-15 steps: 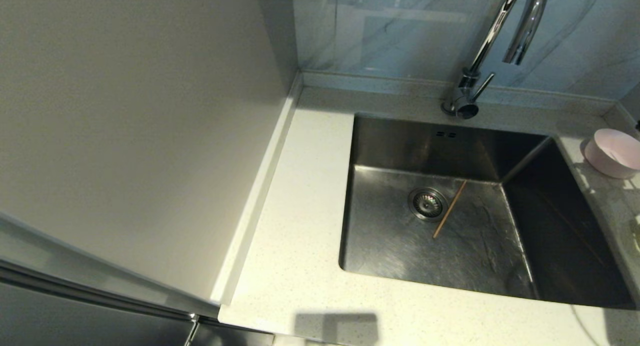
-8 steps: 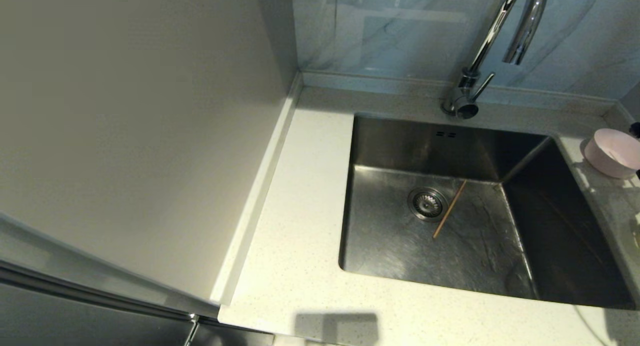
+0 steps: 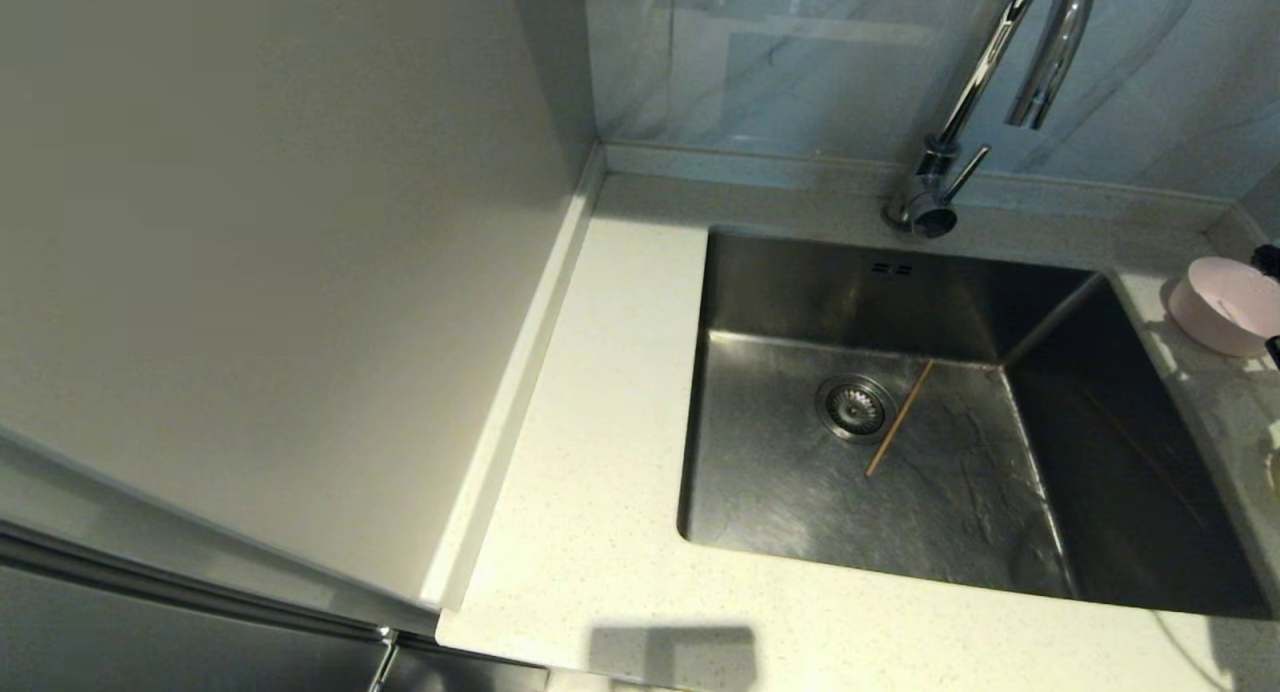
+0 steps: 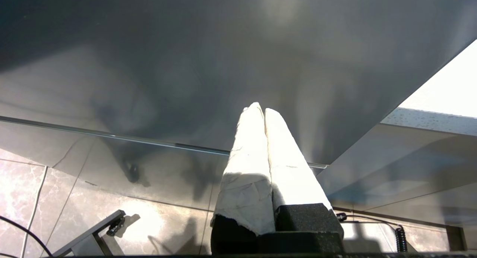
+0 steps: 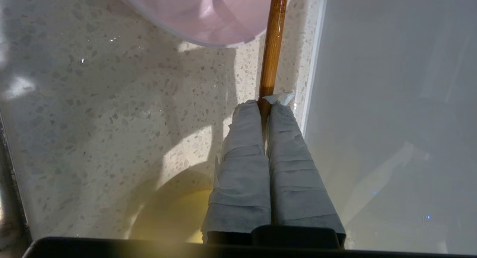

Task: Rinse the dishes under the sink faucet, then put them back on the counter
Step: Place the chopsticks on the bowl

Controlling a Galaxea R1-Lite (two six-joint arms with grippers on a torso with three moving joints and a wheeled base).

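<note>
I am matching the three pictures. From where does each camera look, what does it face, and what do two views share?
Head view: high, looking down at sink, faucet, counter, one chopstick; no arm clearly visible.
Left wrist view: behind shut left gripper, parked low, facing a grey panel and floor.
Right wrist view: behind right gripper, shut on another chopstick, above the counter.
Shared: pink bowl in head and right wrist views.

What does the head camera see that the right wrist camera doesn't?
Only the head view shows the whole sink, the faucet and a chopstick lying by the drain.

Only the right wrist view shows the right claw shut on another chopstick, above a yellow-green bowl.

Both show the pink bowl and the speckled counter.
</note>
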